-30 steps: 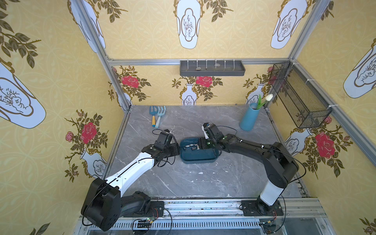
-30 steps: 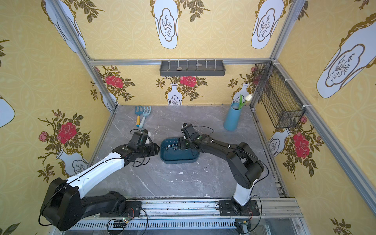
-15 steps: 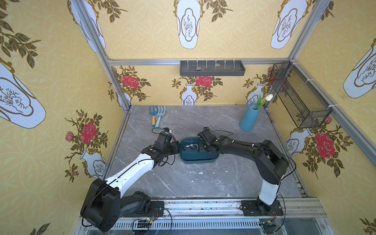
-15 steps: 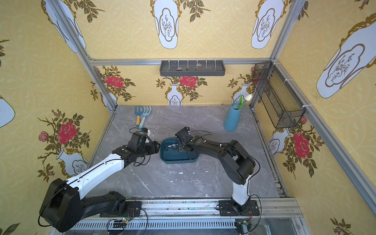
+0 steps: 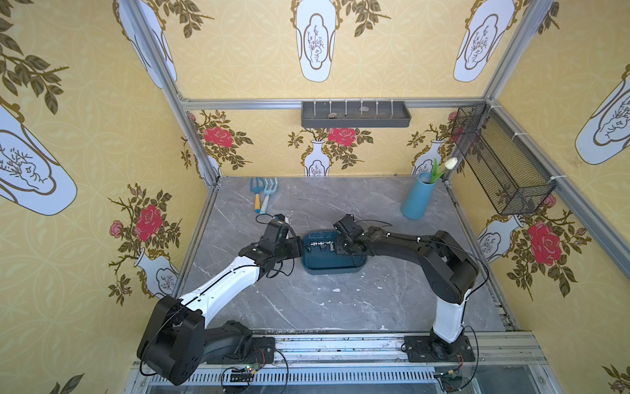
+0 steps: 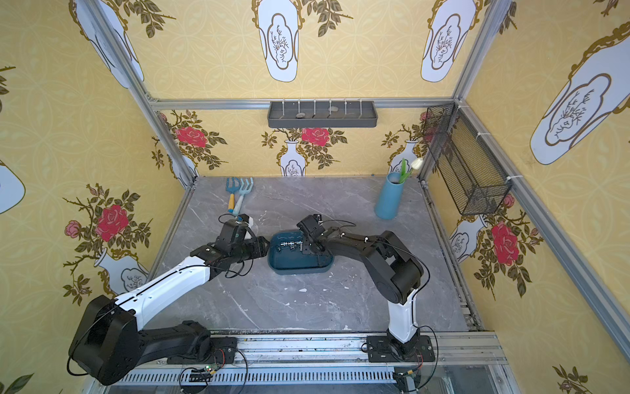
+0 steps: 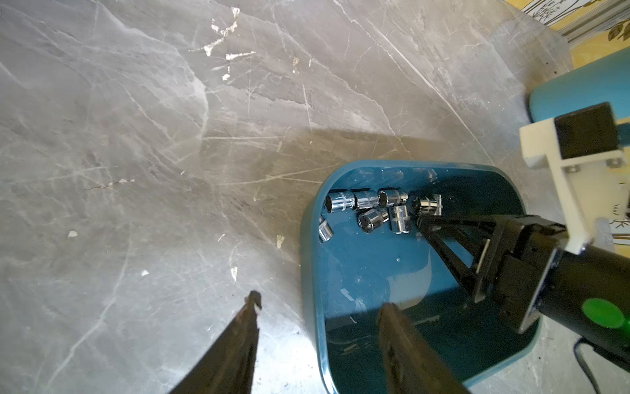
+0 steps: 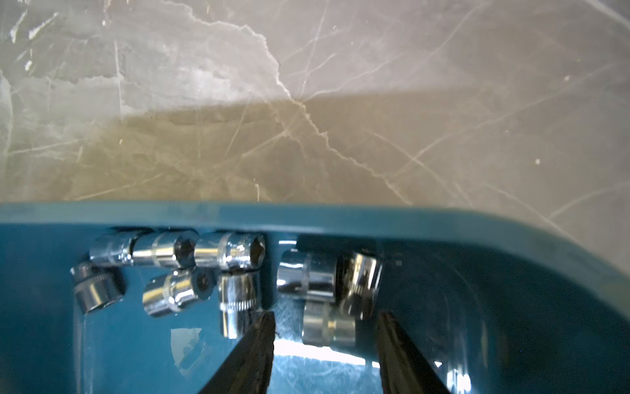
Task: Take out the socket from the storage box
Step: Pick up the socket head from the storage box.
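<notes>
Teal-blue storage box (image 5: 327, 264) rests on the marbled tabletop (image 5: 341, 303), chrome sockets (image 7: 366, 200) clustered inside. Right gripper (image 8: 327, 315) stands half-spread around one socket (image 8: 329, 329) — seemingly not yet pinching; left gripper (image 7: 320, 302) gapes astride the box's wall.

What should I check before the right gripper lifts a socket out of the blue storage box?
1. The right gripper straddles one socket: ok.
2. Jaws closed on that socket: not ok, gaps show on both sides.
3. The neighbouring socket clear of the right gripper: not ok, they look in contact.
4. The left gripper astride the storage box wall: ok.
5. The left gripper clamping that wall: not ok, jaws open.
</notes>
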